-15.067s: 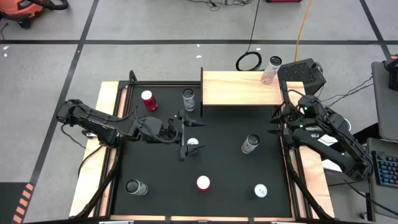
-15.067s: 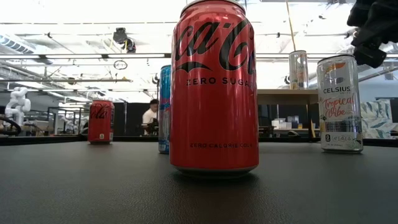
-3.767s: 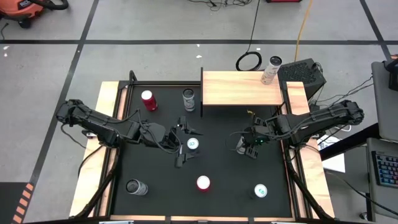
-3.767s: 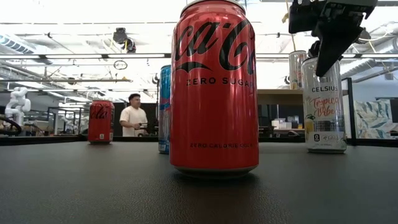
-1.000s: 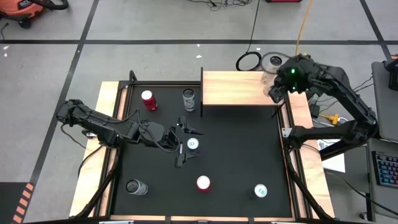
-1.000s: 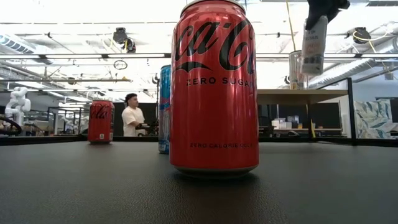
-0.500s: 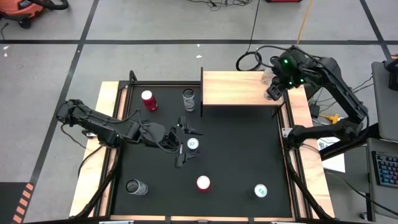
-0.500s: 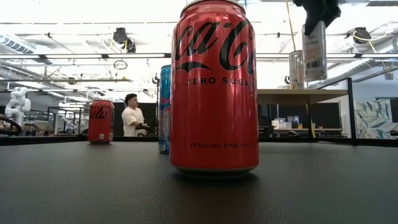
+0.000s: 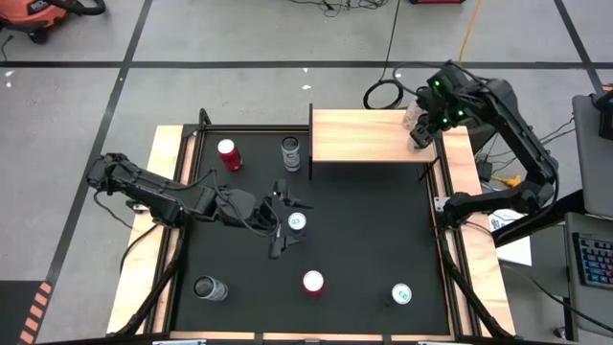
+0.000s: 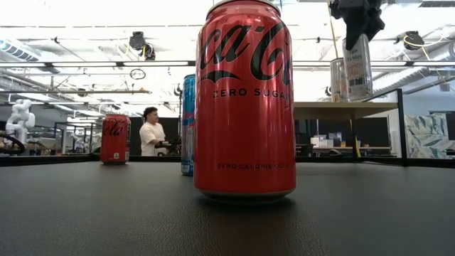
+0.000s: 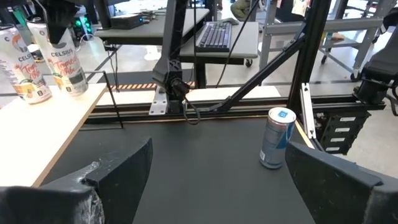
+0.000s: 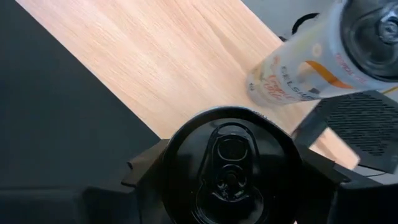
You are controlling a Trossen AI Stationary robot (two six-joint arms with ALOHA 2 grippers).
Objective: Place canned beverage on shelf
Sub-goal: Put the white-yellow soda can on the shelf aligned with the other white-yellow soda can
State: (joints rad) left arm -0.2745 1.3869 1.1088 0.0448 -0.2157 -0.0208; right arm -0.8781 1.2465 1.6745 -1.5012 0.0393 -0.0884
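My right gripper [image 9: 421,127] is shut on a tall white Celsius can [image 10: 357,67] over the right end of the pale-wood shelf [image 9: 369,136]. A second Celsius can [image 10: 338,80] stands on the shelf just beyond it. The held can's base is close above the board; whether it touches does not show. My left gripper [image 9: 284,220] hangs open over the middle of the black table, by a white-topped can [image 9: 298,221], touching nothing. My right gripper pinches the Celsius can at its top end, one finger [image 12: 146,167] on each side just below the black rim [image 12: 177,146]. The fingers come from above, slanting down. The can hangs below them, nearly upright, beside the standing can.
On the table stand a red can [image 9: 228,153] and a silver can [image 9: 290,153] at the far left, a red-topped can [image 9: 313,281], a blue can [image 9: 401,293] and another can [image 9: 210,287] near the front. A person stands far off in the room [image 10: 149,131].
My right gripper has carried the Celsius can toward the table's far edge over the shelf's right end, closer to the standing can. The can has turned about its own length and stands more upright.
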